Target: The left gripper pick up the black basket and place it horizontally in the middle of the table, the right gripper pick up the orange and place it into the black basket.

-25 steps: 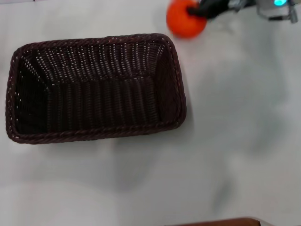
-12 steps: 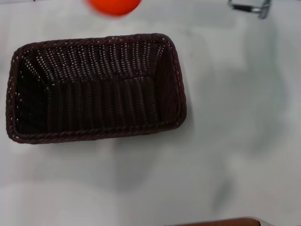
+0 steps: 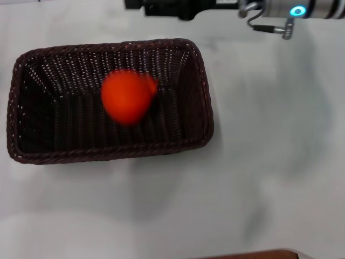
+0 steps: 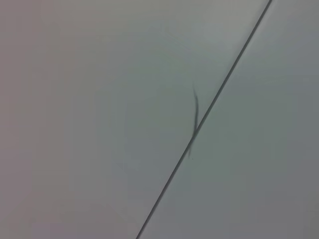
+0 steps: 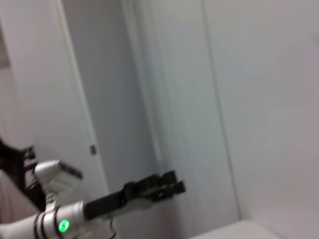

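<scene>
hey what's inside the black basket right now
The orange is inside the black basket, near the middle and blurred. The weave directly beneath it is covered, so I can't tell if it rests on the bottom. Nothing else shows inside.

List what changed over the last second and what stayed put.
The orange was let go: a second ago the right gripper held it past the black basket's far right corner; now it is inside the basket, blurred. The gripper now reaches further left along the far edge. The basket has not moved.
</scene>
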Available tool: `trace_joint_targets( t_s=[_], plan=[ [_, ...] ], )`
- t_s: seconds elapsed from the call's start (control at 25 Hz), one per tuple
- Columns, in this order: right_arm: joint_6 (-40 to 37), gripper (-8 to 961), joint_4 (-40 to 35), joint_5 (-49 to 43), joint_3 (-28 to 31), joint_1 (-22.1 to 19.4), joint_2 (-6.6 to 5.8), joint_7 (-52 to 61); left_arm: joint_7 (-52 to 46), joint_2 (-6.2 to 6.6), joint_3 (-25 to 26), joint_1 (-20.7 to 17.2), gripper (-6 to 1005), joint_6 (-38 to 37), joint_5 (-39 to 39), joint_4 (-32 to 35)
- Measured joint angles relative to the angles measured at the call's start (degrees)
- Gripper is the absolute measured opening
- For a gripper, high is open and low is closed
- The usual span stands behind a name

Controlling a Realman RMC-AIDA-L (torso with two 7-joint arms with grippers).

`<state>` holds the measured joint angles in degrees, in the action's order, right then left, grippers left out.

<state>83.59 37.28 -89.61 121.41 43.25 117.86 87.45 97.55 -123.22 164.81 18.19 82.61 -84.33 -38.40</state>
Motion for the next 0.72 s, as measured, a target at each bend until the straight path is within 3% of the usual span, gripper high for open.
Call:
trace_joint_targets(
  t_s=[0.12, 0.28, 0.56, 0.72],
  plan=[
    [0.26, 537, -0.11, 3.44, 2.16, -2.22, 0.15, -2.10, 0.00, -0.10, -0.01, -0.10, 879, 0.05, 0.49, 0.13],
    [0.31, 709, -2.72, 13.98, 5.64, -6.80, 1.24, -9.75, 0.01, -0.22, -0.02, -0.27, 879, 0.15, 1.63, 0.17],
    [2.62, 950, -16.71, 40.53, 7.25, -13.11, 1.91, -35.23, 8.01, -0.49, 0.09, -1.85, 877, 2.42, 11.95, 4.51],
    [5.36, 950, -25.02, 55.59, 7.27, -14.73, 2.25, -47.48, 18.23, -0.57, 0.07, -2.45, 876, 4.86, 20.56, 10.59]
  ],
)
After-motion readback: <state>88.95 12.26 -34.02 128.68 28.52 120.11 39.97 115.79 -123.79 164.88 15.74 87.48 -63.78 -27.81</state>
